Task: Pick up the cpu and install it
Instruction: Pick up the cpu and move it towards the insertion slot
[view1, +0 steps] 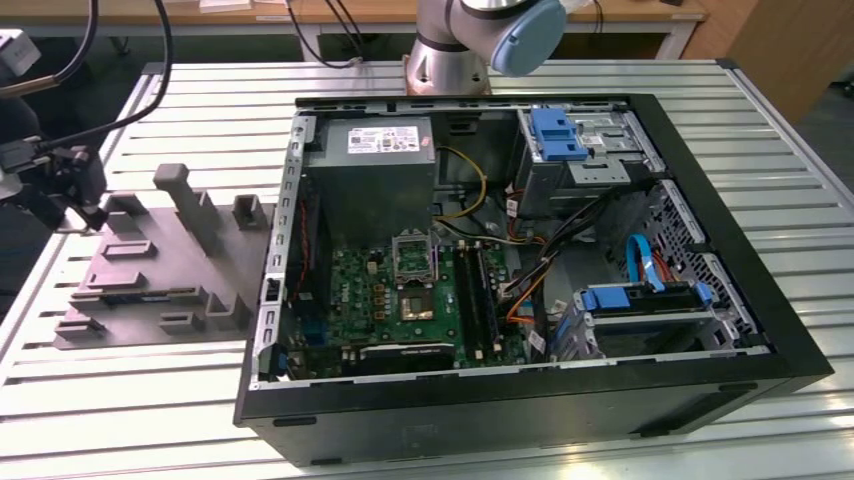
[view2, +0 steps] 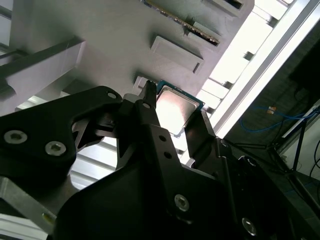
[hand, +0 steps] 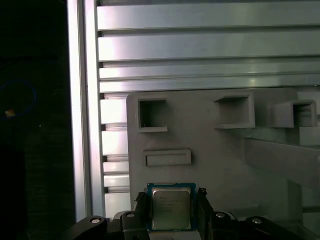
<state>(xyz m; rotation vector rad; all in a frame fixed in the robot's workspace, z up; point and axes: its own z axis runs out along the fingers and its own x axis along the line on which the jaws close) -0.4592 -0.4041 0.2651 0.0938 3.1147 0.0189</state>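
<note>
The cpu is a small square chip with a pale metal top and a green rim. It sits between my gripper's two black fingers, over the edge of a grey parts tray. In the second wrist view the cpu shows the same way, with a fingertip against each side of it, so my gripper is shut on it. In the exterior view my gripper is at the far left, over the grey tray. The silver socket frame lies on the green board inside the open computer case.
The tray carries raised blocks and pockets. Inside the case are a grey power supply, memory sticks, loose cables and blue drive brackets. The slatted aluminium table ends just beyond the tray. The arm's base stands behind the case.
</note>
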